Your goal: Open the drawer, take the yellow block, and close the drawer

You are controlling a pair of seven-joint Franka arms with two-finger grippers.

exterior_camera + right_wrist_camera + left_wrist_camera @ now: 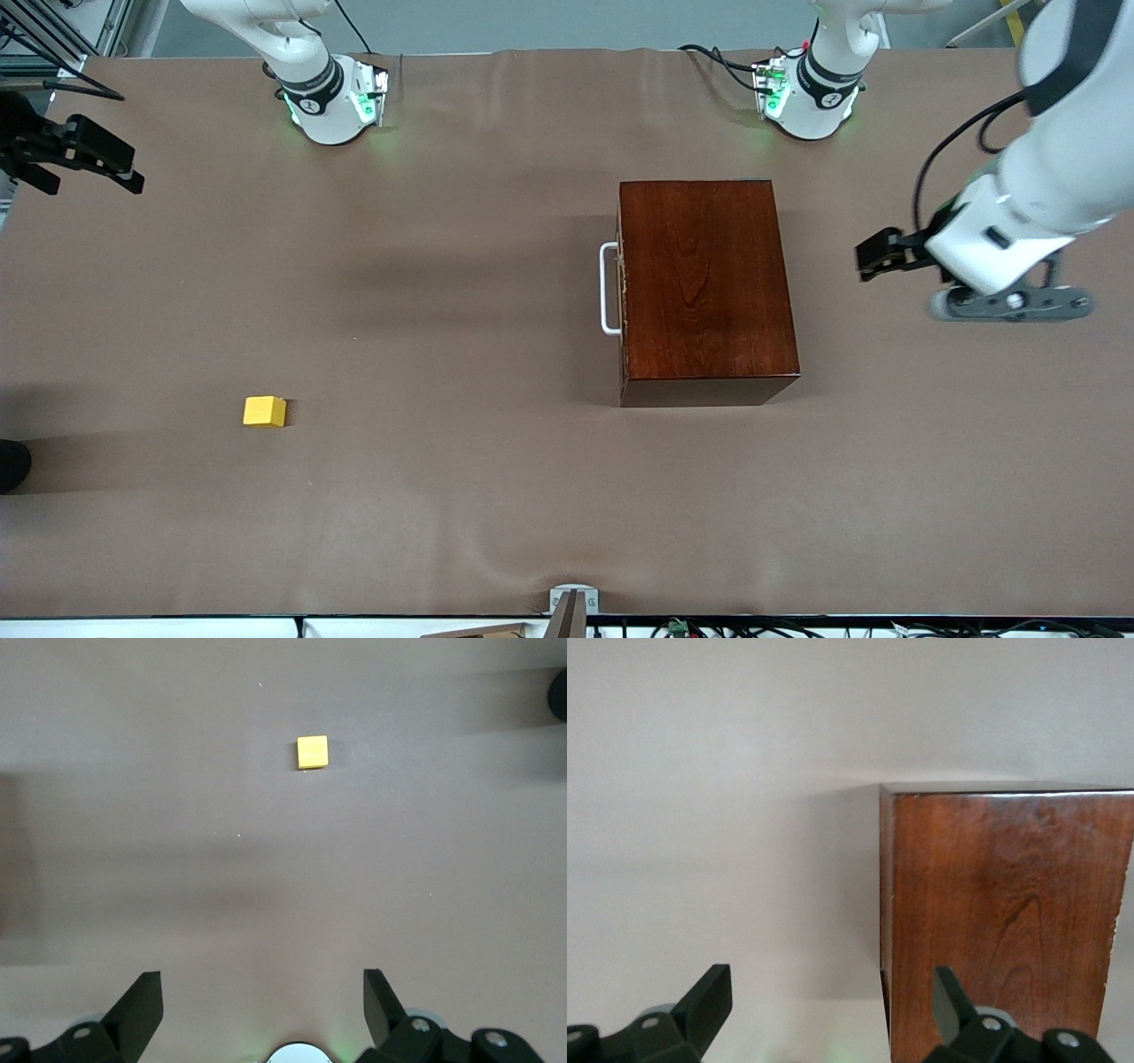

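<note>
The block (264, 411) lies bare on the brown table (496, 496), out of the box (706, 288), toward the right arm's end and nearer the front camera than the box. It is well apart from both grippers. In the right wrist view the block (312, 751) sits flat on the cloth, ahead of the right gripper (263, 1005) and a little off the line between its fingers (140, 1005), with only bare table between. Those fingers are spread wide and hold nothing. In the front view the right gripper (89, 158) hangs over the table's edge at the right arm's end.

The drawer (623, 288) is pushed flush into the box, its white handle (608, 288) facing the right arm's end. The box stands between the block and the left gripper (881, 255), which hovers over the table at the left arm's end, just beside the box's back. In the left wrist view the box's wooden wall (1005, 921) fills the space past one finger (952, 1001); the left gripper (833, 1010) is spread apart and empty, not touching the wood.

Nothing lies on the cloth between block and handle.
</note>
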